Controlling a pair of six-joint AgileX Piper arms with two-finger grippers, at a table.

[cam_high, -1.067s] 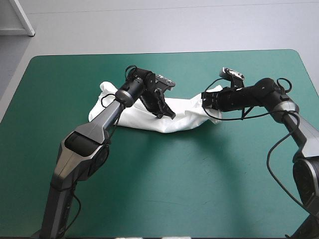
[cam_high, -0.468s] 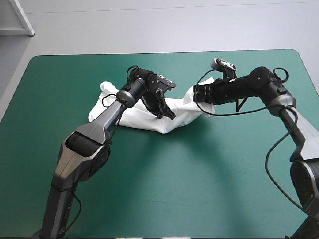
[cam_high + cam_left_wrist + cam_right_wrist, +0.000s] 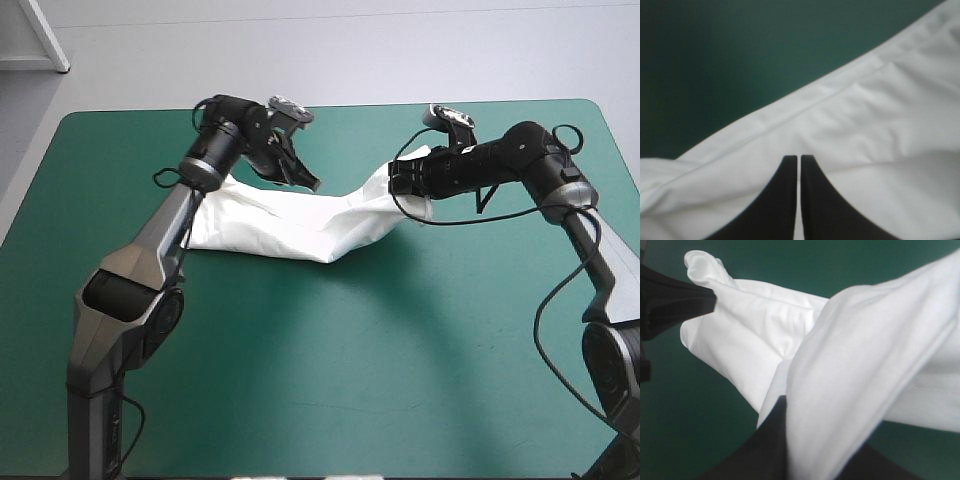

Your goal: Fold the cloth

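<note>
High view: left gripper (image 3: 305, 182) shifted toward upper left, right gripper (image 3: 396, 186) mostly upward; both clamp T-shirt (image 3: 300, 226), stretched over teal-green cover (image 3: 400, 350).

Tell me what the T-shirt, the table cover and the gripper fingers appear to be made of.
T-shirt: soft white fabric, matte; it drapes, creases, and shows a stitched seam. Table cover: teal-green, matte, even, perhaps felt or a mat; weave not discernible. Fingers: black, smooth, dull, probably plastic or rubber; cannot tell which.
</note>
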